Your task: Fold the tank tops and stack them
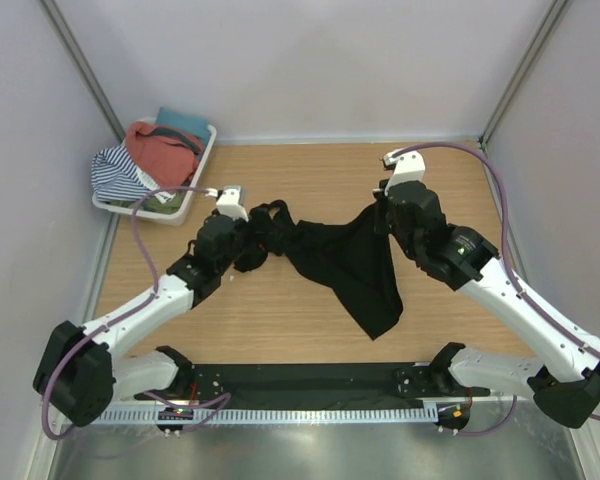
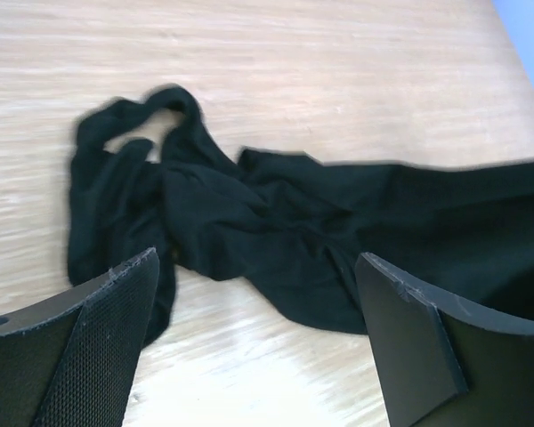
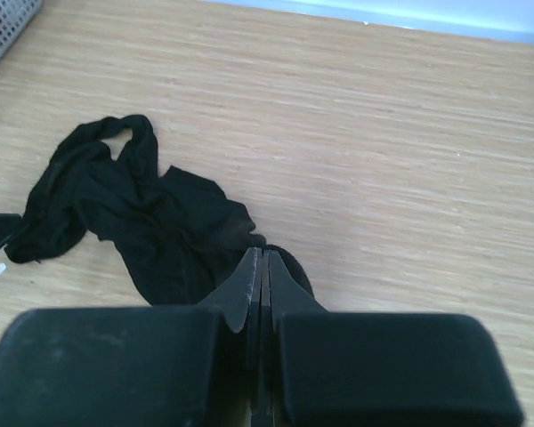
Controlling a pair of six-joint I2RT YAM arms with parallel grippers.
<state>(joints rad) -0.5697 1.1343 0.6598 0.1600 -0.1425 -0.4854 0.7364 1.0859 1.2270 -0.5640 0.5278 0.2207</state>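
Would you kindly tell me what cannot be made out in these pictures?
1. Right wrist view: how much of the black top the right gripper pinches; its shut fingers hide it.
2. Left wrist view: the black top's right side, blurred and cut off by the edge.
3. Top view: the straps of the red top, bunched among other clothes in the basket.

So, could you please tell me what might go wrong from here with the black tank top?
The right gripper seems shut on just a small pinch of the black tank top, so the cloth could slip free if the arms pull apart. The left gripper hangs open over the bunched, twisted straps; closing there might catch several layers at once and leave the top tangled rather than spread flat for folding.
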